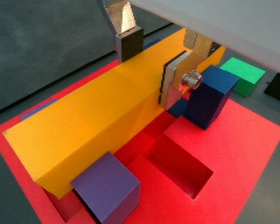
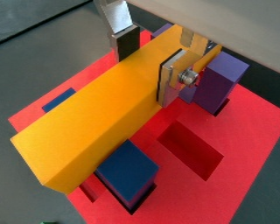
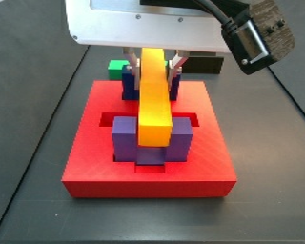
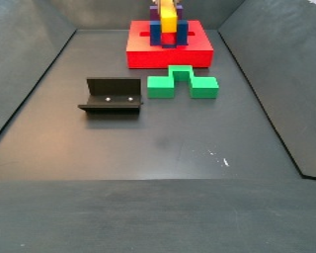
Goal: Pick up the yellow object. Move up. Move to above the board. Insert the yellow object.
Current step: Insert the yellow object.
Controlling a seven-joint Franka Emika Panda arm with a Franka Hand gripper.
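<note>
The yellow object (image 1: pixel 84 122) is a long yellow-orange bar. It lies level over the board (image 1: pixel 250 144), a red slab. Its ends sit between the blue posts (image 1: pixel 213 94) and the purple posts (image 1: pixel 108 188). My gripper (image 1: pixel 150 63) straddles the bar near its middle, with a finger (image 1: pixel 171 83) flat against one long side and the other finger at the opposite edge. It looks shut on the bar. Both wrist views show this, the bar (image 2: pixel 90 127) and gripper (image 2: pixel 149 61) alike. In a side view the bar (image 3: pixel 155 100) stands a little above the purple posts (image 3: pixel 178 138).
Open recessed slots (image 1: pixel 184 166) lie in the board beside the bar. A green block (image 4: pixel 182 83) sits on the floor in front of the board (image 4: pixel 141 54), and the fixture (image 4: pixel 111 97) stands beside it. A black block (image 1: pixel 279 87) lies beyond the board.
</note>
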